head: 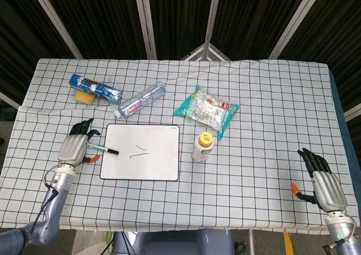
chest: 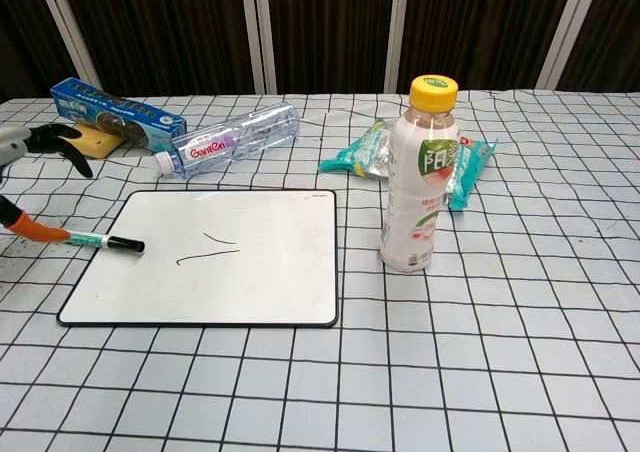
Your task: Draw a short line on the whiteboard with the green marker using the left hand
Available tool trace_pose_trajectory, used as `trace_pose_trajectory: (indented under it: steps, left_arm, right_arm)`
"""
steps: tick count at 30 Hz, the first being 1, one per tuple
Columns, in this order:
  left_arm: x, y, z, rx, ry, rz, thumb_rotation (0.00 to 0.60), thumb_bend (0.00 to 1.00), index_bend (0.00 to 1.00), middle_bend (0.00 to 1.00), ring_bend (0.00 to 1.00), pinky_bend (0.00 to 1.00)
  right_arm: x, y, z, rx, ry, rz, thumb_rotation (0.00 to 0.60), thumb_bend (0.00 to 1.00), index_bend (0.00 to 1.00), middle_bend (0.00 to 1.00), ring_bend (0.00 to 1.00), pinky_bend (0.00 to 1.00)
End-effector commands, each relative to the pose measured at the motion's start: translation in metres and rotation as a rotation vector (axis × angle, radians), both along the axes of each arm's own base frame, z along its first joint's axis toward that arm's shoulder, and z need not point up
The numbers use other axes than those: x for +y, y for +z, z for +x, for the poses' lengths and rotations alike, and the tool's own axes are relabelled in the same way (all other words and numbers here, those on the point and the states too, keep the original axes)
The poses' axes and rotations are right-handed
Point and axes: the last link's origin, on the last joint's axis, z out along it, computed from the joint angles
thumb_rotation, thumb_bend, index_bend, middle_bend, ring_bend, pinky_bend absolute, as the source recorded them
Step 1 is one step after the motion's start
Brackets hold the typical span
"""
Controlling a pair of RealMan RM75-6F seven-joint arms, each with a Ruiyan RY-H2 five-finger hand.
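Observation:
The whiteboard (head: 159, 160) (chest: 270, 277) lies left of the table's middle, with two short dark strokes on it. The green marker (head: 102, 149) (chest: 92, 238) lies nearly flat across the board's left edge, its black tip on the white surface. My left hand (head: 74, 146) (chest: 30, 144) sits just left of the board, fingers spread and lifted off the marker. Only its orange thumb tip is near the marker's rear end. My right hand (head: 322, 183) is held open above the table's near right corner, holding nothing.
A yellow-capped drink bottle (head: 202, 148) (chest: 421, 177) stands right of the board. Behind it lie a clear water bottle (head: 141, 100) (chest: 232, 141), a blue biscuit pack (head: 95, 87) (chest: 115, 112), a yellow sponge (head: 86, 98) and a teal snack bag (head: 207, 110) (chest: 372, 152).

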Motion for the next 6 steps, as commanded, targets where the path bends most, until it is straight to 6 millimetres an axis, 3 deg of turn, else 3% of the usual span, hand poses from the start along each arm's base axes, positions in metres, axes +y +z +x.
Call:
trace_pose_trajectory:
  steps: [1,6]
  left_arm:
    - [-0.036,0.040,-0.005,-0.058,-0.017,0.064,0.600,0.18,0.02,0.00,0.00,0.00]
    - [-0.081,0.080,-0.021,-0.010,-0.061,0.130,0.600,0.17,0.00,0.00,0.00,0.00]
  right_arm:
    - [0.000,0.001,0.000,0.009,0.007,-0.003,0.600,0.35,0.00,0.00,0.00,0.00]
    - [0.000,-0.001,0.001,0.030,0.023,-0.004,0.600,0.35,0.00,0.00,0.00,0.00]
